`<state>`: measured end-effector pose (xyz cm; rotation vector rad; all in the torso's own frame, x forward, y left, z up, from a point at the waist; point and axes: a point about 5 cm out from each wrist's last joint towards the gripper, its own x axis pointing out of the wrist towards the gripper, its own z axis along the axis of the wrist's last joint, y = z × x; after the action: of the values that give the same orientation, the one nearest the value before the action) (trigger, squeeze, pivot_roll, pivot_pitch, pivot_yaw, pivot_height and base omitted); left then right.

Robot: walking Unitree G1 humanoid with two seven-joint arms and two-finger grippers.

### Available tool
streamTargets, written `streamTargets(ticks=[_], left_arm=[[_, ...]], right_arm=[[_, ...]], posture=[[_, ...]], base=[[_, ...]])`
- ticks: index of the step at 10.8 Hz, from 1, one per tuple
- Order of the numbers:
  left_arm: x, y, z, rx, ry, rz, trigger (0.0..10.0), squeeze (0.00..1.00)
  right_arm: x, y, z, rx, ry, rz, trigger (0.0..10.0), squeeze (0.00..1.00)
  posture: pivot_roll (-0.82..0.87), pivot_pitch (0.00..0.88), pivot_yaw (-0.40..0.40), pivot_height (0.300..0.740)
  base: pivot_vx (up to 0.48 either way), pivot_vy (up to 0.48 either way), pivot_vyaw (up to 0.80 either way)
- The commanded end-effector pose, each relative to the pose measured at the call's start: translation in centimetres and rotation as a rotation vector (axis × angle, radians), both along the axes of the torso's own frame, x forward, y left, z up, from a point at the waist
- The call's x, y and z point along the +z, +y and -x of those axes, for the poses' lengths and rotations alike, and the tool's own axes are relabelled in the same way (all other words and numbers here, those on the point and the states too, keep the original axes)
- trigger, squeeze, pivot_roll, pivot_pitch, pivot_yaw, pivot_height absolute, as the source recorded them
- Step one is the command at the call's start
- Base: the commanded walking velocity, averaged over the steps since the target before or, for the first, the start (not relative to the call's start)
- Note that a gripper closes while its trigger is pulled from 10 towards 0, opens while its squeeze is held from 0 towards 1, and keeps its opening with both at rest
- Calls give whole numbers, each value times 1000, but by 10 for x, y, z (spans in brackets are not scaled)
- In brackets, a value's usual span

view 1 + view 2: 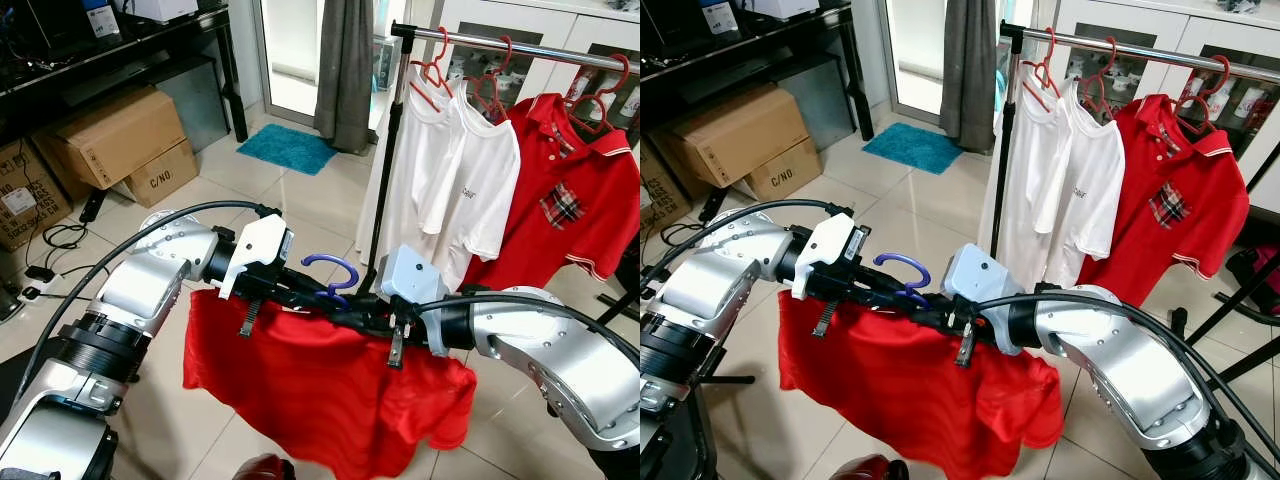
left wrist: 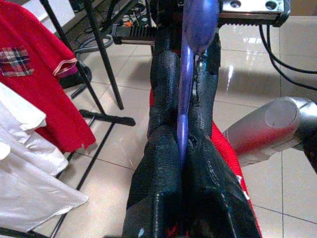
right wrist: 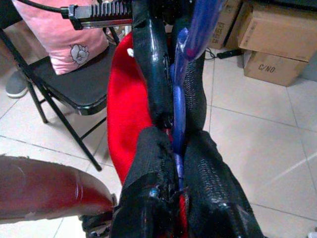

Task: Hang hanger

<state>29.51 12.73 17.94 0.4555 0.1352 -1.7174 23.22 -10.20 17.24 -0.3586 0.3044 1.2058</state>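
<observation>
Clothes rack (image 1: 520, 45) stood at right; held two white shirts (image 1: 450, 170) and red polo (image 1: 570, 200) on red hangers (image 1: 490, 85). Cardboard boxes (image 1: 110, 140) sat at left under black shelf.

Both silver arms reached inward, meeting at chest height ahead of rack. Red shirt (image 1: 320, 385) draped below on purple hanger (image 1: 335, 270), hook upright.

Left gripper (image 2: 181, 124): fingers pressed onto hanger bar. Right gripper (image 3: 176, 124): fingers pinched same bar from opposite side.
</observation>
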Motion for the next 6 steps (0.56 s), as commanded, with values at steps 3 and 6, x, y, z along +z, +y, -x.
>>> streamTargets(ticks=[3, 6], left_arm=[[26, -5, -6, -18, -103, 62, 0, 0], [37, -6, -11, 34, -88, 176, 10000, 1000]], right_arm=[[-6, 0, 1, 15, 40, 6, 0, 0], [-8, -3, 0, -6, 57, -15, 0, 0]], posture=[[42, 0, 48, 740], [44, 0, 47, 740]], base=[[0, 0, 0], [0, 0, 0]])
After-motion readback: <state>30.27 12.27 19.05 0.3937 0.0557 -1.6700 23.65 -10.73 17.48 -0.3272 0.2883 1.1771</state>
